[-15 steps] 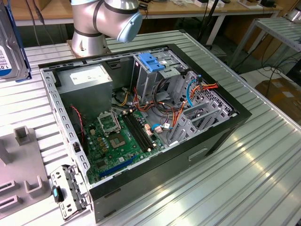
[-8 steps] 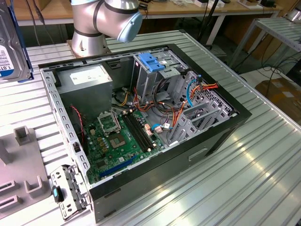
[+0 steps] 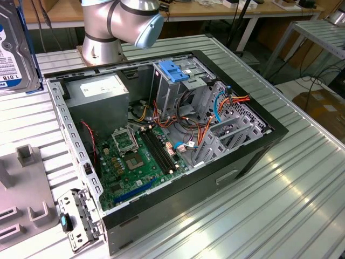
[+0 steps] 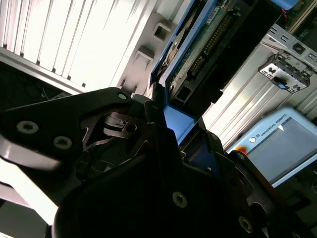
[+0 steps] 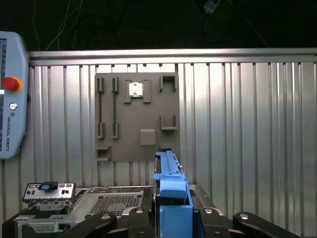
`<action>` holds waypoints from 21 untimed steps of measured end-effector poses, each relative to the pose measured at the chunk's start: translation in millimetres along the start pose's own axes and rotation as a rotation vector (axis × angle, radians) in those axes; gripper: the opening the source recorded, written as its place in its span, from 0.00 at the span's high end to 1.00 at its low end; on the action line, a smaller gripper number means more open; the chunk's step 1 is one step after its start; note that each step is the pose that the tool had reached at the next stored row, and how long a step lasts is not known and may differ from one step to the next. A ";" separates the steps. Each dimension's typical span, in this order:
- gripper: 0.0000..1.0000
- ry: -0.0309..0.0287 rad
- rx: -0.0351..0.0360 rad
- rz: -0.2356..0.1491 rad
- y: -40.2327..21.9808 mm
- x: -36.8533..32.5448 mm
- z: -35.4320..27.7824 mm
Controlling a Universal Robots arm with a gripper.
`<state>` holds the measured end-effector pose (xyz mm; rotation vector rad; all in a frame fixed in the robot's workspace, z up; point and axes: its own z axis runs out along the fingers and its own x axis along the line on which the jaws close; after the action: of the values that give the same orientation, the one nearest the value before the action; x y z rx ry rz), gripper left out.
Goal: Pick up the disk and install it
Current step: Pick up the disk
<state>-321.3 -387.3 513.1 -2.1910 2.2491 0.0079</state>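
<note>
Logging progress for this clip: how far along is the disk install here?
Done: the disk is picked up, clear of the grey fixture plate. In hand: the gripper is shut on its blue-railed edge, holding it outside the computer case. Left: installing it; it is not yet in the case.

The disk [image 5: 171,198] has smooth blue plastic rails; the ribbed table [image 5: 247,124] is bright bare metal; the fixture plate [image 5: 133,124] looks matt grey.
</note>
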 end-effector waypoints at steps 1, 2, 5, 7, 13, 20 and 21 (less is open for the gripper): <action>0.63 0.0000 0.0000 0.000 -1.7 0.0 0.0; 0.63 -0.0001 0.0001 0.000 -3.0 -0.1 0.1; 0.63 0.0001 0.0001 0.000 -8.1 -0.2 0.1; 0.63 0.0001 0.0000 0.000 -10.7 -0.3 0.1; 0.63 0.0002 0.0000 0.000 -16.5 -0.3 0.2; 0.63 0.0002 0.0000 0.000 -18.5 1.7 0.2; 0.63 0.0002 0.0000 0.000 -18.7 2.3 0.2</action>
<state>-302.7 -390.1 512.9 -2.1910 2.2492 0.0077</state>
